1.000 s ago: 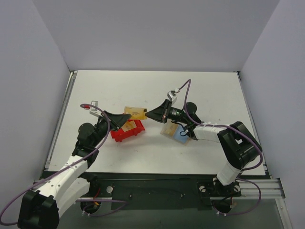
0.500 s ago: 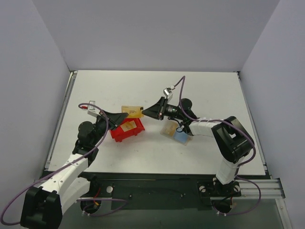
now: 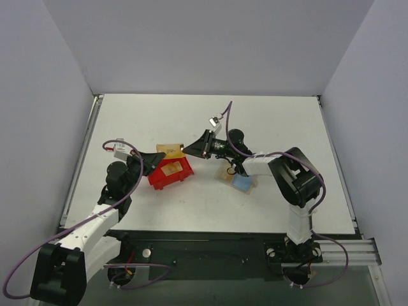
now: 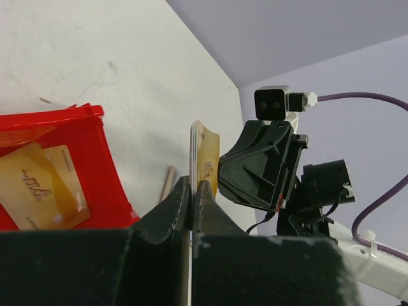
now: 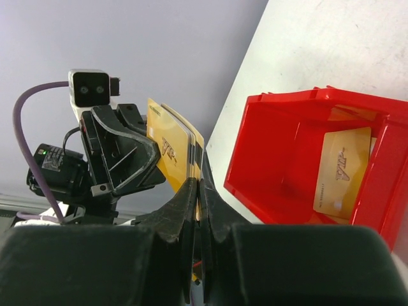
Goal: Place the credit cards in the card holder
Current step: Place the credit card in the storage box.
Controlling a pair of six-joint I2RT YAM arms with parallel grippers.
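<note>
Two thin orange-yellow credit cards (image 5: 167, 150) are held up near a red plastic bin (image 5: 258, 159).

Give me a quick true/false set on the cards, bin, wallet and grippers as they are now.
1. The left gripper and right gripper both pinch the held cards. True.
2. The red bin is empty. False: a card lies in it.
3. The card holder lies open, blue lining showing. True.
4. The held cards are inside the card holder. False: they are held up near the bin, apart from the holder.
</note>
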